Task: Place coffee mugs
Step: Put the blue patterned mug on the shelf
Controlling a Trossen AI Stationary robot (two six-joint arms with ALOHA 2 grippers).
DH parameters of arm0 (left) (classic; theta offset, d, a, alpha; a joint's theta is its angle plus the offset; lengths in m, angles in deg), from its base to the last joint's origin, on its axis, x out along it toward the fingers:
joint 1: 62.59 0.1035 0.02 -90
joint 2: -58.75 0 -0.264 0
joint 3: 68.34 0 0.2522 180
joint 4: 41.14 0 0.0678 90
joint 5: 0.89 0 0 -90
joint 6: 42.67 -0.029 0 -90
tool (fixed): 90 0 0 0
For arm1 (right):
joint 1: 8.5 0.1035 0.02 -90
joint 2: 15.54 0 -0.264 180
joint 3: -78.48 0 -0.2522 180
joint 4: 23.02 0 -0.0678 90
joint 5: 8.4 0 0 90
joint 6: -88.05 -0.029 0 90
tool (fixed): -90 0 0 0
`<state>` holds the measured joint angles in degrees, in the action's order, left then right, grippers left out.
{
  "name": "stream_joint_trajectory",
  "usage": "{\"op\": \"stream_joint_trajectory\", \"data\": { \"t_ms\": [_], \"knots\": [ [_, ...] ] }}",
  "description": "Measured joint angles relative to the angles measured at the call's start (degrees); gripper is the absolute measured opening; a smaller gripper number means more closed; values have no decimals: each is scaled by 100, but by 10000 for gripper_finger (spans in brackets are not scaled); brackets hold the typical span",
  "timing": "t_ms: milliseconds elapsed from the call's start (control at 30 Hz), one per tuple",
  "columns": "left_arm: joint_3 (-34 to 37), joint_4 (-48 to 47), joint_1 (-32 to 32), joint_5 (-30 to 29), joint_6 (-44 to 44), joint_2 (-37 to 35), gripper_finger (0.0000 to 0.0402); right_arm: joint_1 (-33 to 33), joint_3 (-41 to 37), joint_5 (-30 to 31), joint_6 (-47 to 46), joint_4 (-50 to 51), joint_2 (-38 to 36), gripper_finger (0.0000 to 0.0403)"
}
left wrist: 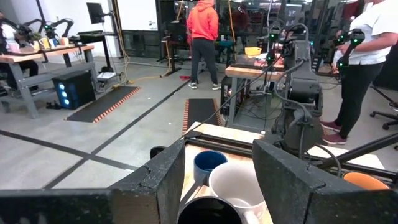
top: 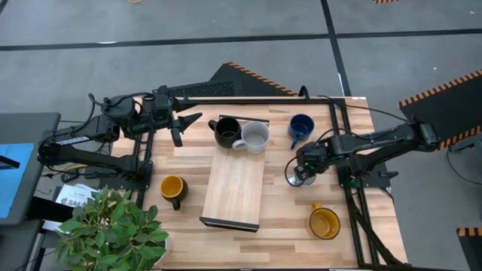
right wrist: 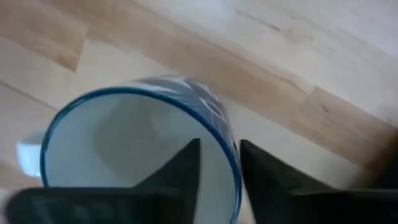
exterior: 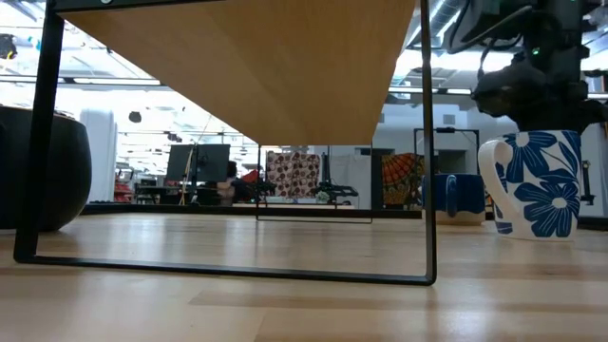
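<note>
The white mug with blue flowers [top: 294,175] stands upright on the table right of the wooden board [top: 235,188], and my right gripper [top: 303,170] is closing on its rim. The low view shows this white mug [exterior: 537,185] with its base on the tabletop. The black mug [top: 226,132] and the pale grey mug [top: 257,137] sit at the board's far end. The dark blue mug [top: 301,128] is farther right. One yellow-orange mug [top: 173,188] stands left of the board, and another [top: 324,222] is near the right front. My left gripper [top: 190,128] is open, just left of the black mug. My right gripper is closing on the white mug's rim wall [right wrist: 231,158], with one finger [right wrist: 186,165] inside the cup and the other [right wrist: 264,171] outside. The fingers come from above, pointing down. The mug is upright, its base on the table [exterior: 537,234].
The board is a raised stand on thin black wire legs [exterior: 427,171], with open space under it. A potted plant [top: 113,226] sits at the near left corner. Black frame bars run along the table's far and right edges [top: 335,128]. People stand in the room beyond [left wrist: 202,37].
</note>
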<state>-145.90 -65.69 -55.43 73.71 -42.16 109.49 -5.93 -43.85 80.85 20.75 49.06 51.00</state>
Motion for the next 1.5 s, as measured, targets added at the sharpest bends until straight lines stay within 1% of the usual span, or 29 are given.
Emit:
{"op": "stream_joint_trajectory", "data": {
  "t_ms": [100,200,333,400,500,633,700,867,967,1067,1167,1333,1500],
  "knots": [
    [0,-2,0,0,-2,0,174,-80,233,-166,281,366,-50,39],
    [0,-2,0,0,-2,0,174,-155,662,-245,552,752,-145,39],
    [0,-2,0,0,-2,0,174,-267,1633,-448,999,1460,-229,39],
    [0,-2,0,0,-2,0,174,-289,2216,-646,1177,1512,-229,39],
    [0,-2,0,0,-2,0,174,-222,3061,-1040,1215,1209,-45,39],
    [0,-2,-2,0,29,0,174,61,4169,-1068,1308,1059,716,39],
    [0,-2,-2,0,48,0,174,193,4745,-864,1539,1154,1247,39],
    [0,-5,-2,0,59,0,174,216,6141,-293,2153,1938,2452,39],
    [0,-7,-2,0,68,0,174,133,6742,-45,2305,2429,3007,39],
    [0,-7,-2,1,148,0,174,74,7113,-25,2412,2588,3373,39],
    [0,-7,-2,2,221,0,174,64,7316,58,2433,2655,3575,39],
    [0,-7,-2,2,231,0,174,48,7355,123,2389,2744,3736,39],
    [0,-4,-2,2,227,-2,174,24,7355,239,2240,2747,3889,53]
  ]
}}
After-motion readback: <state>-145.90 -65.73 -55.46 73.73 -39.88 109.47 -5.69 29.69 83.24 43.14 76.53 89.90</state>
